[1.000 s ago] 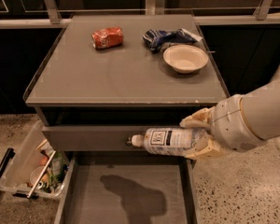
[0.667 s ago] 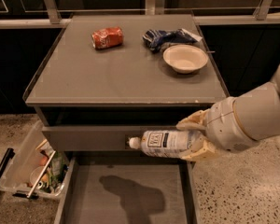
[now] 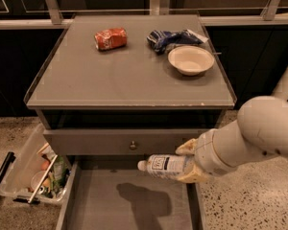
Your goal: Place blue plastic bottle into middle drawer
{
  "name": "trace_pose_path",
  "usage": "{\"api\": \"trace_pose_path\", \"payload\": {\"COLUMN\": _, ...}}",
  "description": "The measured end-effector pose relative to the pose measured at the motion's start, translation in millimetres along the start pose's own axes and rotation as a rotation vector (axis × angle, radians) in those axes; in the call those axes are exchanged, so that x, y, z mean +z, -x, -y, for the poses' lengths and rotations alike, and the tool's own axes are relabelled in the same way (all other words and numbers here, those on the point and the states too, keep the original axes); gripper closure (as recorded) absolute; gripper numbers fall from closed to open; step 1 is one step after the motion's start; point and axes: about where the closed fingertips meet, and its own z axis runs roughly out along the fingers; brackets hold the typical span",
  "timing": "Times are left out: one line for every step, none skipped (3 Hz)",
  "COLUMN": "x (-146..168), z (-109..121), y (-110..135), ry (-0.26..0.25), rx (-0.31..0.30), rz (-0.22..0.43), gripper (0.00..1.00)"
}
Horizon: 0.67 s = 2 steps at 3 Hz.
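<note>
The robot's cream-coloured two-finger gripper [image 3: 185, 164] reaches in from the right at the front of the grey cabinet. It is clamped around the small clear plastic bottle with the white cap and pale blue label [image 3: 161, 165], one finger above it and one below.

The bottle lies level in that grip, cap pointing left. It hangs over the rear right part of the wide shallow grey drawer with the plain grey floor [image 3: 93, 202], which stands pulled open at the bottom of the cabinet. A dark shadow [image 3: 144, 202] of bottle and arm falls on the drawer's floor below it. I see nothing else lying on the part of the floor that is in view.

Just above the bottle is a closed grey drawer front with a small round metal knob [image 3: 132, 145].

On the cabinet's flat grey top [image 3: 125, 80] a crushed red soda can [image 3: 111, 38] lies on its side at the back left. A dark blue and white snack bag [image 3: 170, 36] lies at the back right. Just in front of the bag sits a round cream bowl [image 3: 190, 60], its inside plain cream.

On the speckled floor to the left of the cabinet stands a clear plastic tub [image 3: 19, 159]. It holds a jumble of small items and a long thin stick [image 3: 42, 178]; I cannot make out what they are.
</note>
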Motion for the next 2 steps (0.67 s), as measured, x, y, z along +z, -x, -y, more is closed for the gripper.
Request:
{"api": "trace_pose_path", "payload": {"x": 44, "z": -4, "y": -34, "ry": -0.018, "rx": 0.046, "rz": -0.014, "gripper": 1.00}}
{"api": "trace_pose_path", "payload": {"x": 95, "z": -8, "y": -69, "ry": -0.025, "rx": 0.100, "rz": -0.001, "gripper": 1.00}}
